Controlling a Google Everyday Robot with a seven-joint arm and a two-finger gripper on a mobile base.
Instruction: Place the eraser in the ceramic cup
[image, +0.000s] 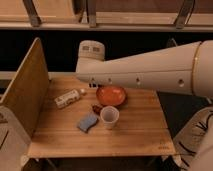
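Observation:
The white ceramic cup (109, 116) stands upright near the middle of the wooden table (135, 135), just in front of the orange bowl (111, 95). A small dark object (96, 108) shows between cup and bowl at the cup's left rim; I cannot tell whether it is the eraser. My big white arm (150, 70) reaches in from the right, and its wrist housing (91, 54) hangs over the table's back. The gripper sits at that end, hidden behind the arm, and it is shut. Whether it holds anything is hidden.
A blue wavy-edged pad (87, 122) lies left of the cup. A white bottle-like packet (68, 98) lies further back left. A tall wooden side panel (25, 92) walls the table's left edge. Dark shelving runs behind.

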